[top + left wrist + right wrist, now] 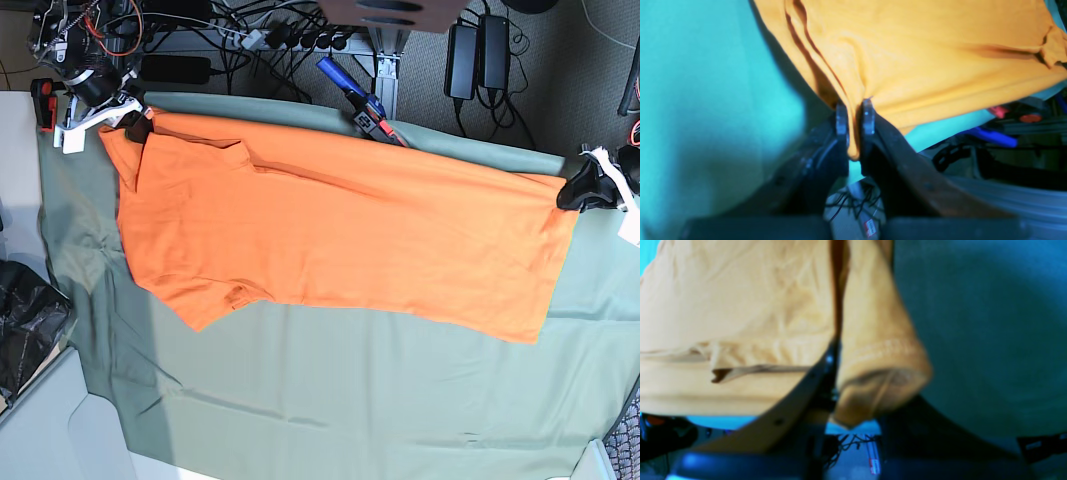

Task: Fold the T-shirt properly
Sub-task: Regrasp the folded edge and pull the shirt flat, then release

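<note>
The bright orange T-shirt [340, 230] lies stretched out flat across the grey-green table cover [350, 400], with one sleeve [225, 295] at its near left. My left gripper [580, 192] is at the shirt's far right corner. In the left wrist view it [855, 113] is shut on a pinch of the orange cloth [923, 50]. My right gripper [138, 125] is at the shirt's far left corner. In the right wrist view it [846, 370] is shut on a hemmed fold of the shirt [740, 306], which hides one finger.
Beyond the table's far edge are cables, power bricks [478, 55] and a blue-handled tool [352, 90]. A black bag [25, 320] and a grey bin [50, 430] sit off the left side. The cover's near half carries no objects.
</note>
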Motion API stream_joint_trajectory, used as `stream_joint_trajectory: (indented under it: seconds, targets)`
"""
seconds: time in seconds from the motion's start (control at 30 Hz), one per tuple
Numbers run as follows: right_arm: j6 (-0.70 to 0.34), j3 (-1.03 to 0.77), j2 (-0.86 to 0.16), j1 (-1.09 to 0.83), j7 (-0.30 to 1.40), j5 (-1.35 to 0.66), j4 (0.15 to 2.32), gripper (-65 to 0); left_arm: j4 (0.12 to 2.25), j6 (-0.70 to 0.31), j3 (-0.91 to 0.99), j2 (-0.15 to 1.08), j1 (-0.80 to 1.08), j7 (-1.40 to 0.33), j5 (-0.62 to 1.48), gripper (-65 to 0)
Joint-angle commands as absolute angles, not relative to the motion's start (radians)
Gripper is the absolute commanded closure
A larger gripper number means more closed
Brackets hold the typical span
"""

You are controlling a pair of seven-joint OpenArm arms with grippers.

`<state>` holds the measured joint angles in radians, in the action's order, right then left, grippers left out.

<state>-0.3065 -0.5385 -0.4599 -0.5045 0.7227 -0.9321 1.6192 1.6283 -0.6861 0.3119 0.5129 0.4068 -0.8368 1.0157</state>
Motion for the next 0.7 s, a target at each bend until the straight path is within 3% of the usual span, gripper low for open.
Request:
stream_joint_trajectory:
  seconds: [0.0,0.07,0.1,0.13,0.2,0.27,0.3,0.67]
  targets:
    - [-0.397,-0.555,-0.481,-0.508,0.704,-0.919,1.633,0.0,1.644,-0.698,0.324,0.532,0.405,-0.812,1.028,0.0]
    - [-0.397,-0.555,-0.481,-0.508,0.704,-0.912,1.633,0.0,1.644,-0.698,0.324,0.532,0.405,-0.807,1.028,0.0]
    - [-0.397,-0.555,-0.481,-0.508,0.704,-0.908,1.633,0.0,1.644,-0.698,0.324,0.532,0.405,-0.804,1.028,-6.5]
    - [-0.397,-0.555,-0.481,-0.508,0.704,-0.900,1.633,-5.0,1.644,-0.698,0.324,0.532,0.405,-0.804,1.028,-14.4]
    - [-0.397,-0.555,-0.481,-0.508,0.704,-0.888,1.633,-24.3,1.644,-0.698,0.324,0.532,0.405,-0.805,1.027,-27.7]
    - [-0.397,-0.555,-0.481,-0.511,0.704,-0.869,1.633,-40.7,1.644,-0.698,0.324,0.532,0.406,-0.806,1.028,-32.3]
    - [-0.397,-0.555,-0.481,-0.511,0.704,-0.867,1.633,-44.4,1.644,-0.698,0.324,0.533,0.407,-0.807,1.028,-32.2]
    - [-0.397,-0.675,-0.485,-0.504,0.699,-0.868,1.633,-44.1,1.644,-0.698,0.380,0.541,0.354,-0.811,1.044,-32.2]
